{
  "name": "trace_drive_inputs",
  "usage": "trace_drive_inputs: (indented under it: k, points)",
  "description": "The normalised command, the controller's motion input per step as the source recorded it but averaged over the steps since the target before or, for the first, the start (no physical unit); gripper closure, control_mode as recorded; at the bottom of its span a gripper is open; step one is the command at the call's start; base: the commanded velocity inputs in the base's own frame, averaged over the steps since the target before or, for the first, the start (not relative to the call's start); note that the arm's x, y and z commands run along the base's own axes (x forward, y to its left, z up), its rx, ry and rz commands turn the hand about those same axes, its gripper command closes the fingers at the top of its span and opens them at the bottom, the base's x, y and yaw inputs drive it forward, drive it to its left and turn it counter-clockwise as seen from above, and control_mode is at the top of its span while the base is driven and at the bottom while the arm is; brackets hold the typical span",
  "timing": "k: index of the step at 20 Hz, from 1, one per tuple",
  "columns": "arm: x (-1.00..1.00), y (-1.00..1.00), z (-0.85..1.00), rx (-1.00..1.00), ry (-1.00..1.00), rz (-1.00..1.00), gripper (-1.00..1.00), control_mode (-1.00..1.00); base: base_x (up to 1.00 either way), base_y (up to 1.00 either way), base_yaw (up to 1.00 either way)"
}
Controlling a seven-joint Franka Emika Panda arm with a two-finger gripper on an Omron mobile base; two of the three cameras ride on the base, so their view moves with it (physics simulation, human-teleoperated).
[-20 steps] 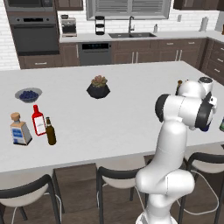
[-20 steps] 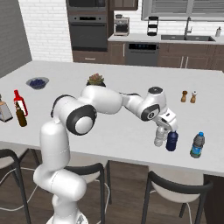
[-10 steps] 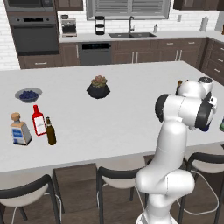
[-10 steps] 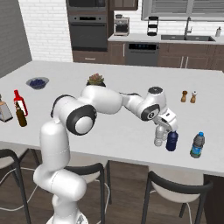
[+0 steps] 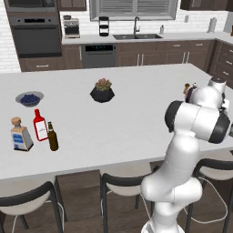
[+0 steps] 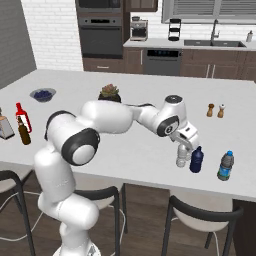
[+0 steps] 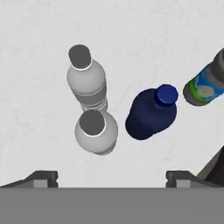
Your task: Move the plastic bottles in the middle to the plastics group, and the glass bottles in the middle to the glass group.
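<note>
My gripper (image 7: 111, 178) hangs open just above a clear-whitish plastic bottle (image 7: 95, 132), its fingertips wide apart and nothing between them. A second clear bottle (image 7: 86, 83) stands right behind it. The stubby dark blue bottle (image 7: 151, 114) is upright beside them, and a bottle with a green-blue label (image 7: 202, 84) stands further right. From the right base, the gripper (image 6: 183, 149) sits over the clear bottle (image 6: 180, 160), next to the blue bottle (image 6: 196, 160) and the labelled bottle (image 6: 226, 166). At the far left, the brown glass bottle (image 5: 53, 136) stands by the red bottle (image 5: 40, 125) and the squarish clear bottle (image 5: 20, 135).
Salt and pepper shakers (image 6: 215, 110) stand behind the plastic bottles. A potted plant (image 6: 109, 92) and a bowl of blueberries (image 6: 42, 94) sit further back on the white island (image 6: 130, 145). Stools (image 6: 200, 215) line the island's near edge.
The jaws have opened off the clear bottle, which stays standing by the blue one. The arm has moved up and back a little.
</note>
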Motion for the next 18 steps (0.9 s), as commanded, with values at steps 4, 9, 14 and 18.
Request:
trace_drive_inputs:
  k: [4, 9, 14, 18]
  points:
    - [-0.71, 0.17, 0.74, 0.0, -0.02, 0.0, -1.0, -1.0, 0.0, 0.0, 0.0]
    - [-0.65, 0.74, 0.62, 0.0, -0.06, 0.02, -1.0, -1.0, 0.0, 0.0, 0.0]
    - [-0.58, 1.0, 0.54, -0.03, -0.03, 0.13, -1.0, -1.0, 0.0, 0.0, 0.0]
    - [-0.51, 1.0, 0.53, -0.01, 0.0, 0.23, -1.0, -1.0, 0.0, 0.0, 0.0]
